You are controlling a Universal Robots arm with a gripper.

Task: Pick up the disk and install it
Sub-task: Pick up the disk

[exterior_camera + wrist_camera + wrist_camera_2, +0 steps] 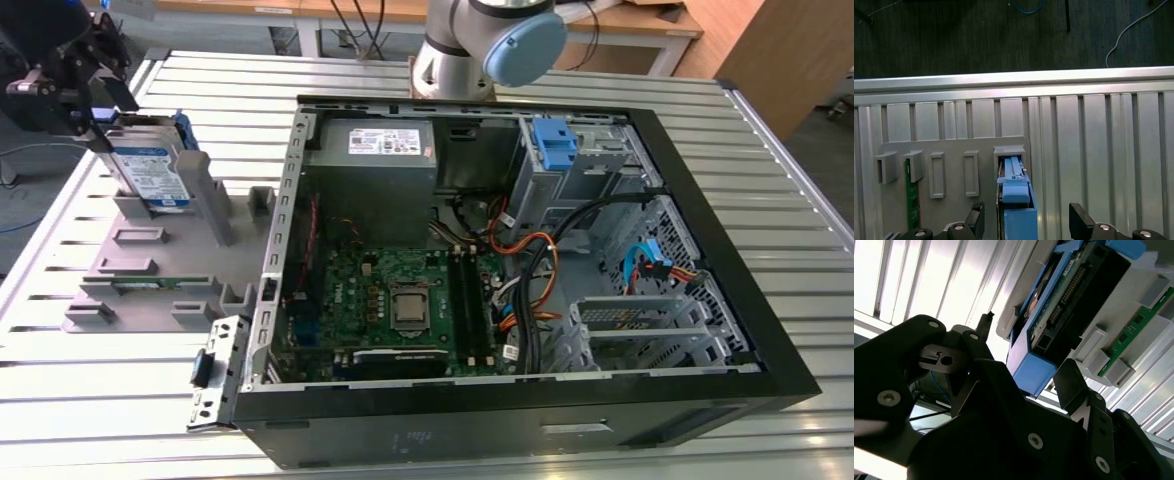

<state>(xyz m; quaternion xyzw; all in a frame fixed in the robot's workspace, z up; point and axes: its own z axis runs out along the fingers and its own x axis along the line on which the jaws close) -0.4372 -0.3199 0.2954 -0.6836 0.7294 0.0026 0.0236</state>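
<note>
A: Ribbed aluminium table (94, 400), is that what everything sits on?

B: Yes, with dark floor and loose cables beyond its edge in the first wrist view. An open computer case (534, 410) takes the middle and the exterior view's right. A grey holder block (160, 265) lies at the exterior view's left.

A: And the disk (144, 170)?

B: It stands upright on edge in a slot of that block, at the exterior view's upper left. Its label faces the camera and blue rails run along its sides. It is outside the case.

A: Where is the gripper (1026, 215)?

B: Right at the disk's upper end. Its 2 fingers (1080, 216) stand apart, 1 on each side of the blue rail, with a gap showing on both sides in the first wrist view. They appear not to touch it, though the second wrist view is too crowded to confirm.

A: Anything else on the block?

B: 1 green memory stick (913, 200) stands in a slot near the disk's.
</note>
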